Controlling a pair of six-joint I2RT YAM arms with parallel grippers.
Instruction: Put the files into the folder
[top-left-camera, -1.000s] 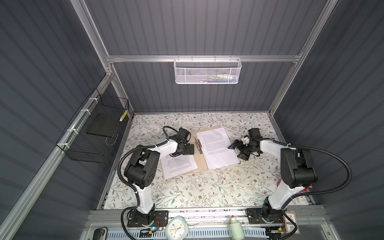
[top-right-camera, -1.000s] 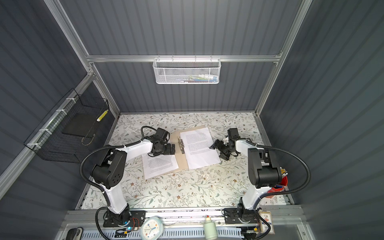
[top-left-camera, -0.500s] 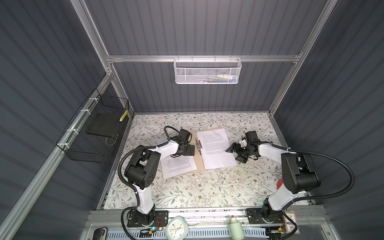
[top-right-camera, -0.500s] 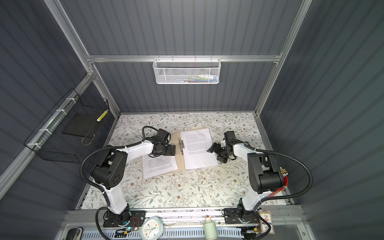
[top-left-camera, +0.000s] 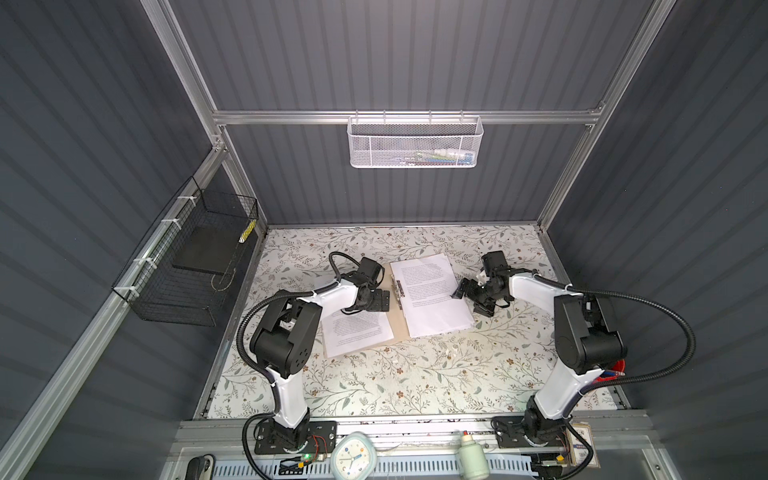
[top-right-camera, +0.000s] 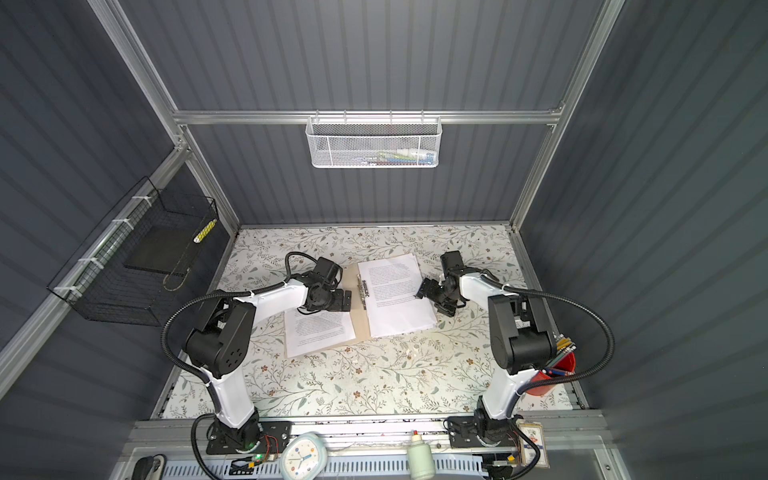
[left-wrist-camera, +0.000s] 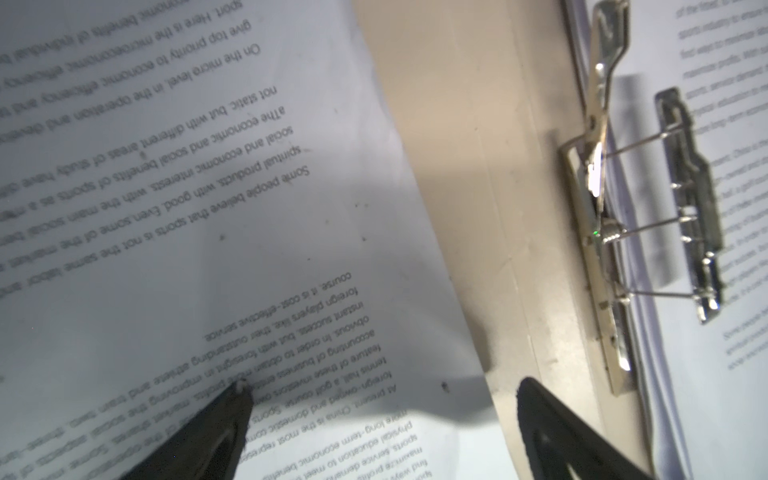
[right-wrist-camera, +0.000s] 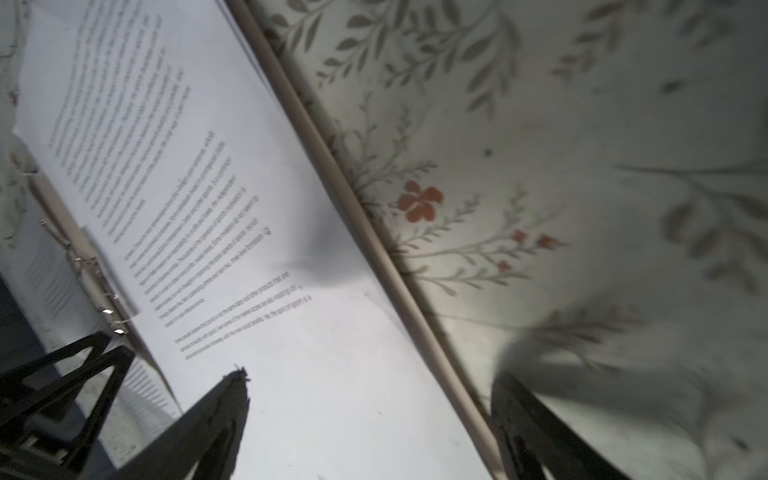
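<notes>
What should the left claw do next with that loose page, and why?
Probably lower the left gripper and pinch the loose sheet at its inner edge. Its jaws stand open, one finger over the sheet, the other over bare folder, so that edge lies between them, and the sheet isn't yet on the stack.

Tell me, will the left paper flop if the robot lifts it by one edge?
Probably floppy: the paper looks very thin, and in the left wrist view its edge curves up off the folder, casting a shadow. Being so thin, it is likely very light. Pushed, it would probably slide or buckle rather than stay flat.
</notes>
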